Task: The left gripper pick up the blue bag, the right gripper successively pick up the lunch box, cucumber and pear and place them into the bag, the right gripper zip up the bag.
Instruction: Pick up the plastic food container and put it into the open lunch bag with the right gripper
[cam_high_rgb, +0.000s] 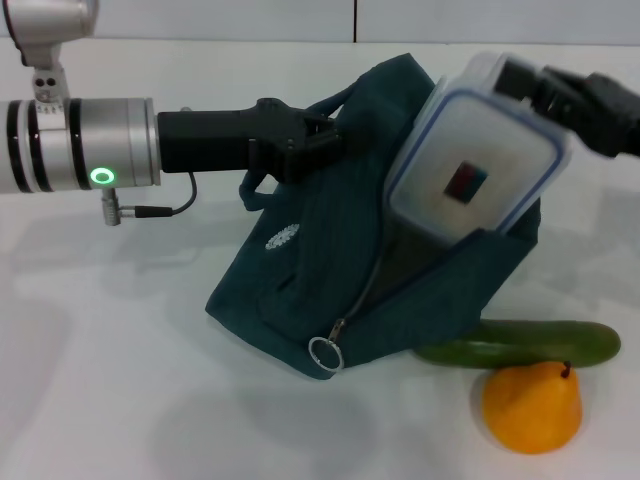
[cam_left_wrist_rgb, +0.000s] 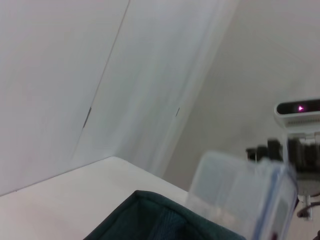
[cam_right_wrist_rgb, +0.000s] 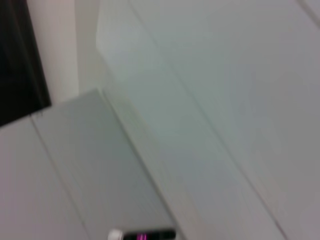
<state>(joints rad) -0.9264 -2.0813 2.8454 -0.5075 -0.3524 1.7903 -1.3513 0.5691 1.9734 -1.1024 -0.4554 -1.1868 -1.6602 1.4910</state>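
Observation:
The blue bag (cam_high_rgb: 320, 270) is tilted up on the white table, with its zipper open and its ring pull (cam_high_rgb: 325, 352) hanging at the front. My left gripper (cam_high_rgb: 325, 140) is shut on the bag's upper edge by a handle and holds it up. My right gripper (cam_high_rgb: 525, 85) is shut on the top end of the lunch box (cam_high_rgb: 470, 165), whose lower end sits tilted in the bag's opening. The cucumber (cam_high_rgb: 520, 345) and the pear (cam_high_rgb: 532, 405) lie on the table right of the bag. The left wrist view shows the bag's rim (cam_left_wrist_rgb: 150, 220) and the lunch box (cam_left_wrist_rgb: 240, 195).
The white table (cam_high_rgb: 120, 380) extends left and in front of the bag. A white wall stands behind it. The right wrist view shows only wall panels and a small device with a pink light (cam_right_wrist_rgb: 142, 235).

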